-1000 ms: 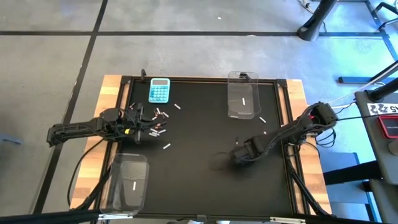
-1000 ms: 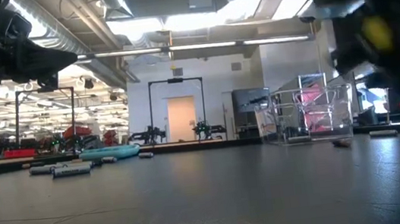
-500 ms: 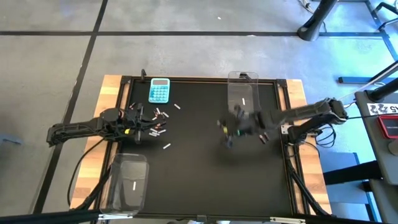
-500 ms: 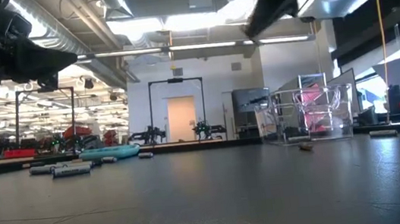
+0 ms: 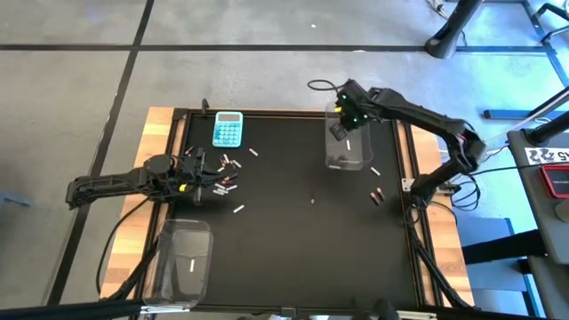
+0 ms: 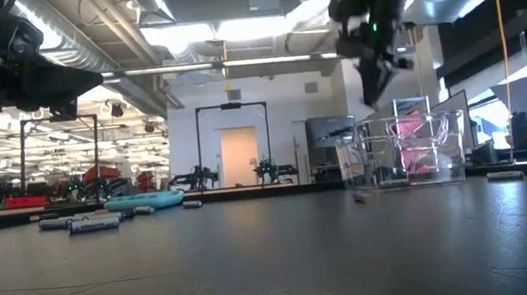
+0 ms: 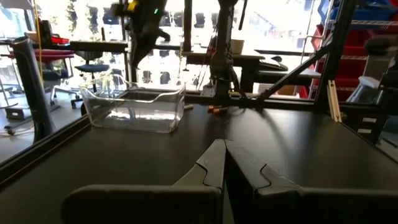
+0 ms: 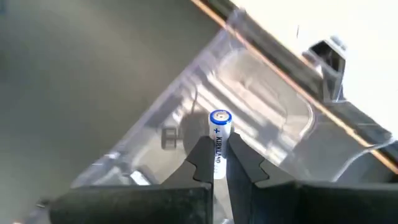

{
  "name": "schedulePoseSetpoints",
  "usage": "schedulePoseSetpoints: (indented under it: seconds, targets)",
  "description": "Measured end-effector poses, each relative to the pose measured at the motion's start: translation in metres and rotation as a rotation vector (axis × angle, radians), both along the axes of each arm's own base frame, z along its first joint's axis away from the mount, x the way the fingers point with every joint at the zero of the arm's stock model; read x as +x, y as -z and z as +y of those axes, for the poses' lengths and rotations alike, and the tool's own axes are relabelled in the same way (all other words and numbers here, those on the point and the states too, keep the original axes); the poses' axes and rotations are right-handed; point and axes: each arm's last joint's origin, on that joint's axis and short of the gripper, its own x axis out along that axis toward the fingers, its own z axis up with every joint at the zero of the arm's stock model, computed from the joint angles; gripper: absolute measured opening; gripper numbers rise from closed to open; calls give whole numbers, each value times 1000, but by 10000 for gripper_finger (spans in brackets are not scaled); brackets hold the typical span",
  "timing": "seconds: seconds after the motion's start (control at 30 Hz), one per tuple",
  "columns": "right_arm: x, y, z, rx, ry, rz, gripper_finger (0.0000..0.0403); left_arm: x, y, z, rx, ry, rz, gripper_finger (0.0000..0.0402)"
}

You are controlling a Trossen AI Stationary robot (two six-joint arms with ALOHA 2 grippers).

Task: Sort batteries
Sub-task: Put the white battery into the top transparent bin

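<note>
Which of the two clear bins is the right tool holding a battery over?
The far bin, not the near-left one. The right tool hangs above it, shut on a white battery.

right tool (image 8: pixel 218 163) pinched shut, raised; left tool (image 7: pixel 224 163) closed, low.

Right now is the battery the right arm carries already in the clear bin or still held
Still held. The right tool is shut on the battery, hanging above the clear bin, not released.
</note>
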Motion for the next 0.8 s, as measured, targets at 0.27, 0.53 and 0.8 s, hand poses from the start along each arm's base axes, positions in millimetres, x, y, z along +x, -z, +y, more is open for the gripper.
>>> schedulePoseSetpoints:
  seconds: [0.27, 0.53, 0.8]
  targets:
    - [14, 72, -15, 164, -55, 142, 15, 0, 0, 0, 0, 0, 0, 0]
    - [22, 111, -21, 244, -88, 238, 16, 0, 0, 0, 0, 0, 0, 0]
    - [24, 120, -21, 304, -115, 227, 36, 0, 0, 0, 0, 0, 0, 0]
